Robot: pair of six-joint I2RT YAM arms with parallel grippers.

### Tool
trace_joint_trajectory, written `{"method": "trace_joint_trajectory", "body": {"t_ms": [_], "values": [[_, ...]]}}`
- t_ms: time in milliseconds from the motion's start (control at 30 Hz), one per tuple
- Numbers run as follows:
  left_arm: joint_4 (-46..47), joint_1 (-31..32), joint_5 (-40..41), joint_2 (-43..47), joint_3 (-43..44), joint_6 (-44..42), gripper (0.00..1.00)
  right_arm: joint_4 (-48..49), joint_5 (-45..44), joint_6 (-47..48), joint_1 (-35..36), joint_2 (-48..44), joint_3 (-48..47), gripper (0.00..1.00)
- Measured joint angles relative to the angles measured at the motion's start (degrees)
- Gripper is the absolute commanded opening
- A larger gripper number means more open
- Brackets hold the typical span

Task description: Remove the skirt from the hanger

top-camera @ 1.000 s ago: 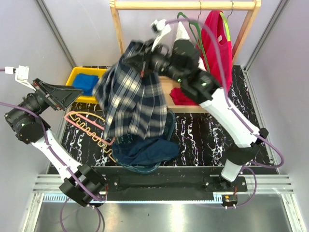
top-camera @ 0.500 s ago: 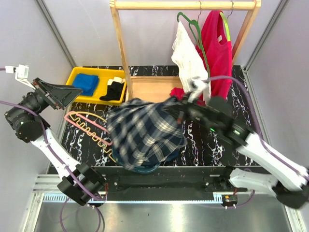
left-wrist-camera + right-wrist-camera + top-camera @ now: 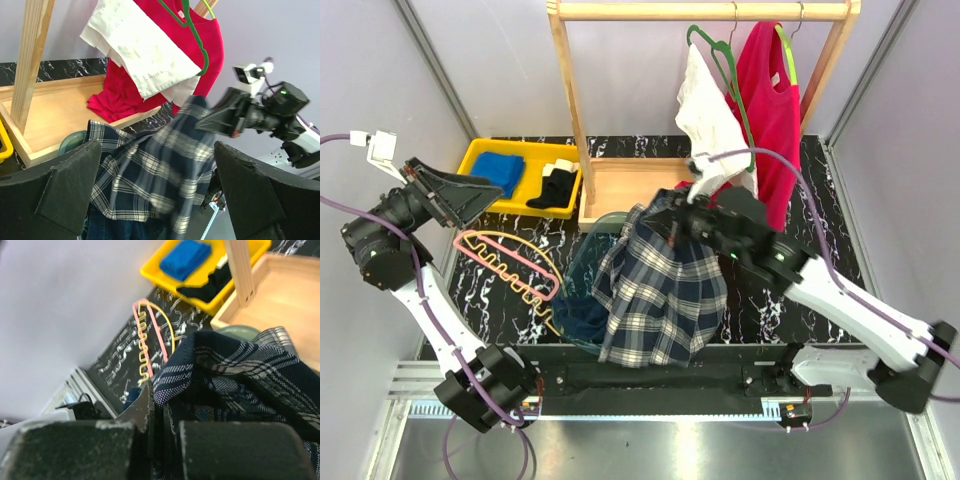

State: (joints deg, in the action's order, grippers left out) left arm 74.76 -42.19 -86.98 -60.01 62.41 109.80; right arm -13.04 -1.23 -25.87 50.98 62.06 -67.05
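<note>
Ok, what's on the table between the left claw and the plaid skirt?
A pink hanger with a yellow hanger on top of it, flat on the table, as the top view shows. The open left claw is well clear of the skirt.

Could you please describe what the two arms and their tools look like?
The left arm and right arm both have white links, black joints and a looping purple cable. Each tool is black: the left tool has broad wedge-shaped fingers; the right tool looks scuffed at its edges. A small green light glows near the right wrist.
</note>
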Motion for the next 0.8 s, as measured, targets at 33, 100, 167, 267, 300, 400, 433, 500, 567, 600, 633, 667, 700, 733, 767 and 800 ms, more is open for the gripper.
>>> {"method": "trace_joint_trajectory", "body": {"t_ms": [33, 100, 167, 267, 300, 400, 433, 500, 567, 600, 633, 667, 700, 733, 767, 800], "values": [[0.0, 0.0, 0.0, 0.0, 0.0, 0.0, 0.99, -0.2, 0.8, 0.2, 0.0, 3.0, -1.5, 0.00], [0.0, 0.0, 0.0, 0.1, 0.0, 0.0, 0.99, -0.1, 2.1, 0.6, 0.0, 7.7, -4.6, 0.00], [0.0, 0.0, 0.0, 0.1, -0.1, 0.0, 0.99, -0.1, 4.0, 0.9, 0.0, 12.9, -9.2, 0.00], [0.0, 0.1, 0.0, 0.1, -0.2, 0.0, 0.99, 0.3, 7.2, 1.0, 0.0, 20.5, -16.1, 0.00], [0.0, 0.1, 0.0, 0.1, -0.2, 0.0, 0.99, 1.2, 9.1, 1.0, 0.0, 25.0, -19.7, 0.00], [0.0, 0.2, 0.0, 0.1, -0.2, 0.0, 0.99, 1.2, 11.6, 0.9, 0.0, 31.1, -24.6, 0.00], [0.0, 0.2, 0.0, 0.1, -0.2, 0.0, 0.99, 1.2, 12.4, 0.7, 0.0, 33.4, -26.6, 0.00], [0.0, 0.2, 0.0, 0.1, -0.2, 0.1, 0.99, 1.5, 13.6, 0.3, 0.0, 37.1, -29.3, 0.00], [0.0, 0.2, 0.0, 0.1, -0.2, 0.2, 0.99, 2.3, 14.5, -0.3, 0.0, 39.0, -29.6, 0.00], [0.0, 0.2, 0.0, 0.0, -0.2, 0.2, 0.99, 3.1, 14.8, -0.8, 0.0, 39.5, -28.8, 0.00], [0.0, 0.2, 0.0, 0.0, -0.2, 0.2, 0.99, 4.2, 15.1, -1.3, 0.0, 39.5, -27.3, 0.00], [0.0, 0.2, 0.0, -0.1, -0.2, 0.2, 0.99, 5.0, 15.4, -1.8, 0.0, 39.4, -25.8, 0.00], [0.0, 0.2, 0.0, -0.1, -0.2, 0.2, 0.99, 7.7, 15.6, -2.6, 0.1, 39.0, -22.4, 0.00], [0.0, 0.2, 0.0, -0.2, -0.2, 0.2, 0.99, 9.1, 15.6, -3.2, 0.2, 38.6, -19.6, 0.00], [0.0, 0.2, 0.0, -0.4, -0.2, 0.2, 0.99, 10.3, 15.6, -4.0, 0.3, 38.0, -15.9, 0.00], [0.0, 0.2, 0.0, -0.6, -0.2, 0.2, 0.99, 11.7, 15.5, -4.7, 0.5, 37.4, -11.5, 0.00]]}}
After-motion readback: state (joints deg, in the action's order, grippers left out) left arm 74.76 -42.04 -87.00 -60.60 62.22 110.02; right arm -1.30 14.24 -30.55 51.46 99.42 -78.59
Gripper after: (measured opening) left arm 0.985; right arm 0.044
